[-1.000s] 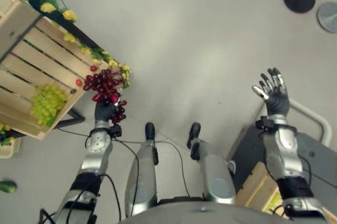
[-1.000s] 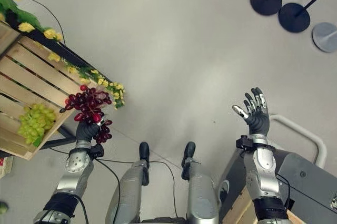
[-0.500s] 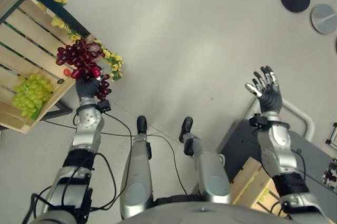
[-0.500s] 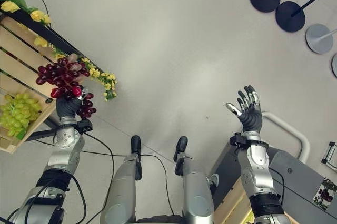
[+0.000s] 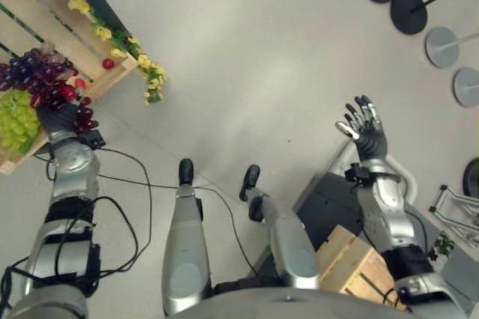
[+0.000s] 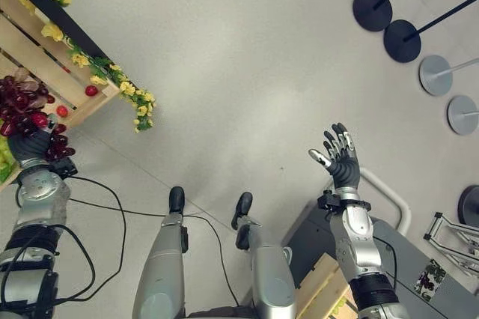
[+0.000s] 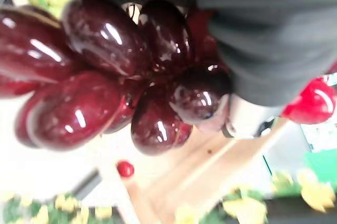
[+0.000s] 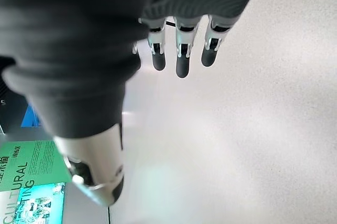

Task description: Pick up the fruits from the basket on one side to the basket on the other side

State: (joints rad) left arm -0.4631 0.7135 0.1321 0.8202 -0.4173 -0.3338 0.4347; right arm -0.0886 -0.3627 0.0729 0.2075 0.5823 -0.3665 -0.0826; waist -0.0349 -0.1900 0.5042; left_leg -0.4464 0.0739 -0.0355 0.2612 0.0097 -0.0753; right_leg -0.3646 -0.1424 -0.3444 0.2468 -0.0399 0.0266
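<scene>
My left hand [image 5: 58, 118] is shut on a bunch of dark red grapes [image 5: 39, 83], held at the front edge of the slatted wooden crate [image 5: 52, 16] on the left. The grapes [image 7: 100, 77] show shiny and very close in the left wrist view, with my left hand's thumb [image 7: 247, 113] against them. Green grapes [image 5: 15, 117] lie inside the crate beside the red bunch. Small red fruits [image 5: 108, 64] rest on the crate's slats. My right hand [image 5: 364, 126] is raised open over the floor on the right, fingers [image 8: 179, 50] straight, holding nothing.
Yellow flowers with green leaves [image 5: 146, 72] trim the crate's edge. A second wooden crate [image 5: 358, 266] sits on a dark cart with a white handle [image 6: 389, 199] at lower right. Round black and grey stand bases [image 5: 408, 12] rest on the floor at upper right.
The camera has swung right, shifting the crate leftward. My left hand has carried the red grapes closer to the crate, now beside the green grapes. The right hand stays raised and open.
</scene>
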